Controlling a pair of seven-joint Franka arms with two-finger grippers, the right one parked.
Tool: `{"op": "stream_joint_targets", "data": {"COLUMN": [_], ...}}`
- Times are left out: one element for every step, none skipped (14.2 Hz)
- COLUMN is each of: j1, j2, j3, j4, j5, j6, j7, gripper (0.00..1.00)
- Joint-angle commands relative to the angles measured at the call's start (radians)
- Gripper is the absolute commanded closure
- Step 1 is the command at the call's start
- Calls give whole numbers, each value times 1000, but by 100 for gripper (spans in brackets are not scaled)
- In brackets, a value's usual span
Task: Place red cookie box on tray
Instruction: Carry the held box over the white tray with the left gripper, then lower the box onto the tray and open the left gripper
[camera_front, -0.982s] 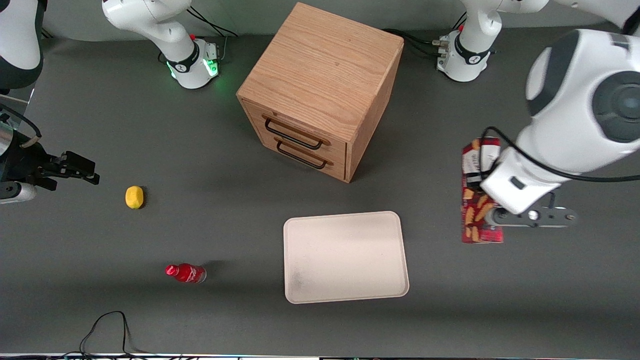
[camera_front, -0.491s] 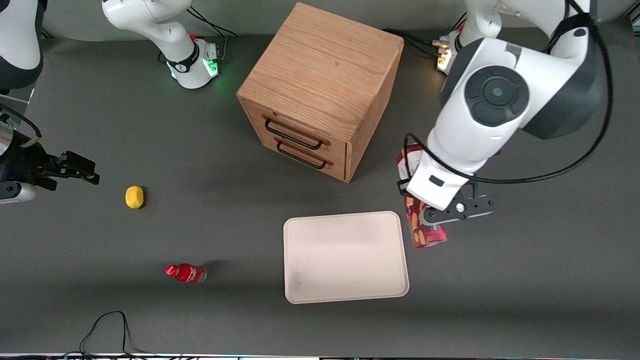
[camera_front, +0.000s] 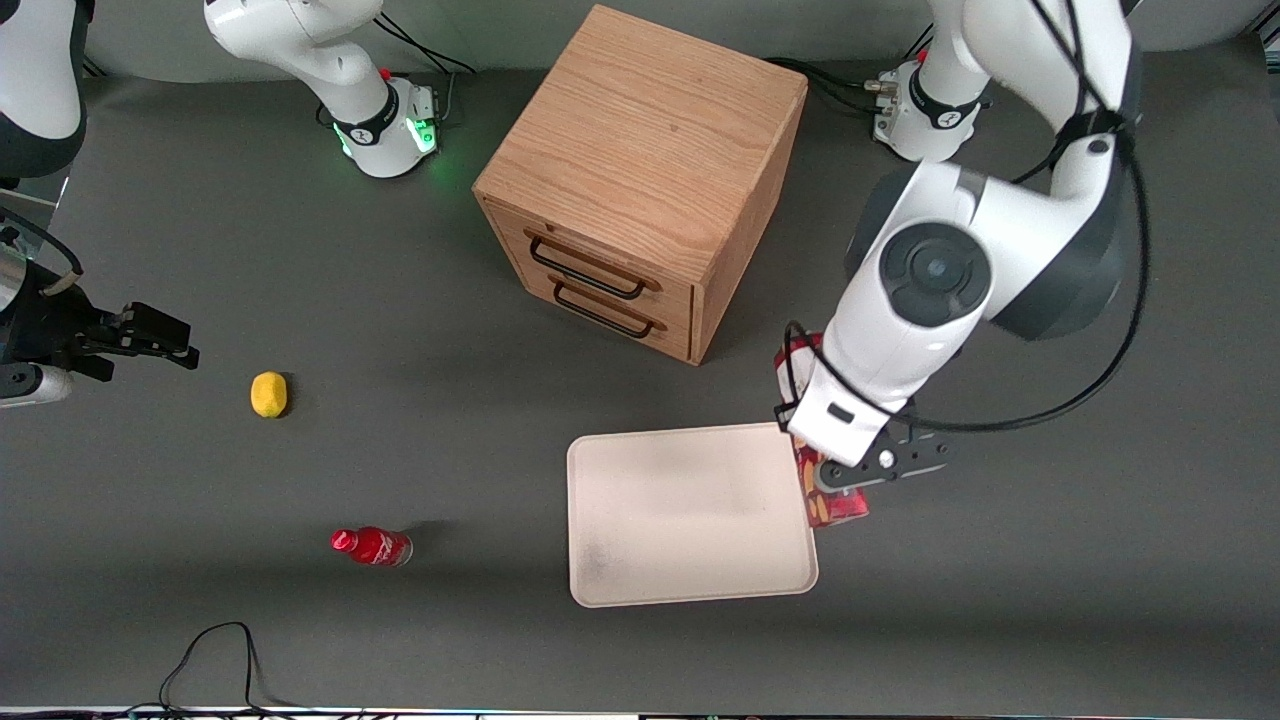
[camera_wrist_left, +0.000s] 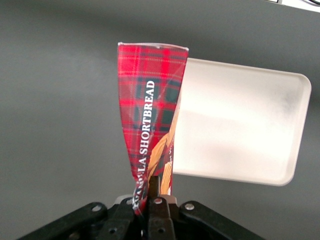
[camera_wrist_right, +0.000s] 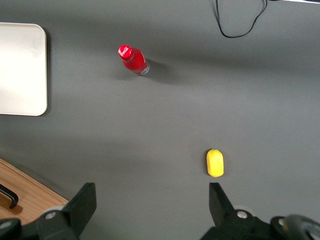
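I've got the left gripper up off the table right at the tray's edge on the working arm's end, and its fingers are pinched tight on the red cookie box. From the wrist camera the box hangs out from the gripper lengthwise, tartan side up, "SHORTBREAD" lettering running along it, a bit of tan biscuit print showing near the grip. The box is squeezed narrow where I'm holding it and flares wider toward its free end.

In the wrist view the box overlaps the tray's rim along one short side, and most of it sits over bare grey table. In the front view only the box's two ends peek out from under the wrist, one nearer the camera by the tray's short edge, one up by the arm's black cable. The tray itself lies flat and bare, pale cream.

Elsewhere: the wooden two-drawer cabinet stands farther from the camera than the tray, both drawers closed. Toward the parked arm's end I see a small red bottle lying on its side and a yellow lemon.
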Motion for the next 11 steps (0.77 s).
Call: {"op": "stream_joint_targets", "data": {"j1": [2,2,2,2,2,2,3,3,3,3,3], "j2": [29,56,79,99,114,128,147,168,190,207,217], "j3": [3,3,3,3,3,5,6,6,6,8,8], "j4": [-74,-83,-92,-107,-123,-135,-140,-141,-141,-141,-141], "j5": [42,59,77,92,94,96,99,111,122,126,128], "j6": [121,159,200,248,288,313,342,368,386,408,428], "j7": [-1,1,1,-1,-1,-1,-1,-2,-6,-9,-12], "gripper": [100,100,100,100,100,100,100,100,100,100,100]}}
